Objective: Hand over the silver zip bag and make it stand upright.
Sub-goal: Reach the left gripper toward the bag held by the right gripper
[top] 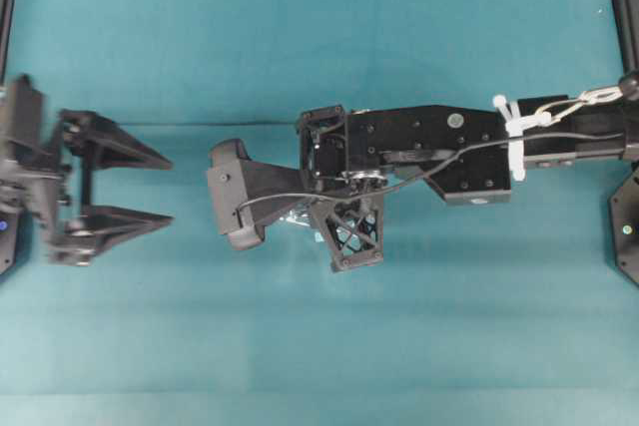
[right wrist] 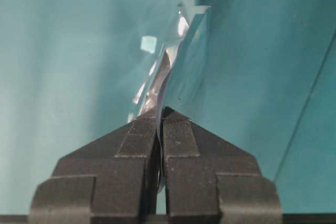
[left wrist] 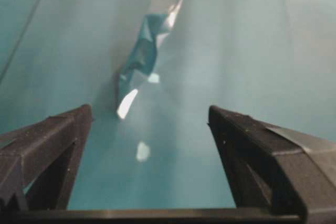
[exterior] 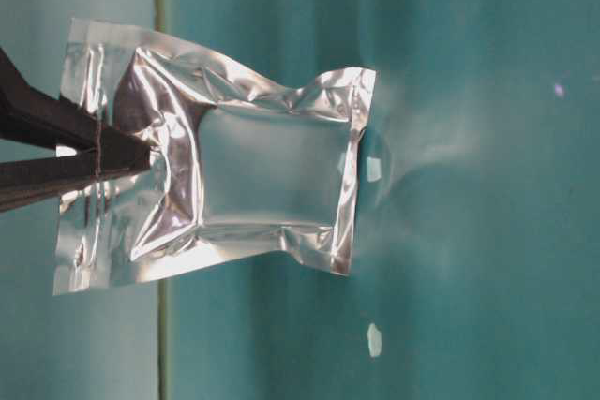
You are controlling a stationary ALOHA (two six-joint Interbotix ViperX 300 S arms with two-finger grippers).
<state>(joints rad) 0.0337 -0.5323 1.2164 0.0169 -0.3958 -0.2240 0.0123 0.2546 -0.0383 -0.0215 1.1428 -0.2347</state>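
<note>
The silver zip bag (exterior: 262,170) hangs upright from my right gripper (exterior: 141,156), which is shut on its top strip. Its lower edge is near the table surface; I cannot tell whether it touches. In the right wrist view the jaws (right wrist: 160,115) are pinched on the foil, and the bag (right wrist: 173,56) runs edge-on away from them. From overhead the right gripper (top: 344,231) points down mid-table and hides all but a sliver of the bag (top: 298,216). My left gripper (top: 168,189) is open and empty at the left. In its own view (left wrist: 149,111) the bag (left wrist: 144,59) stands ahead of it.
Two tiny white scraps lie on the teal table near the bag's foot, one (left wrist: 153,77) right beside it and one (left wrist: 142,151) nearer the left gripper. They also show in the table-level view (exterior: 373,169) (exterior: 374,339).
</note>
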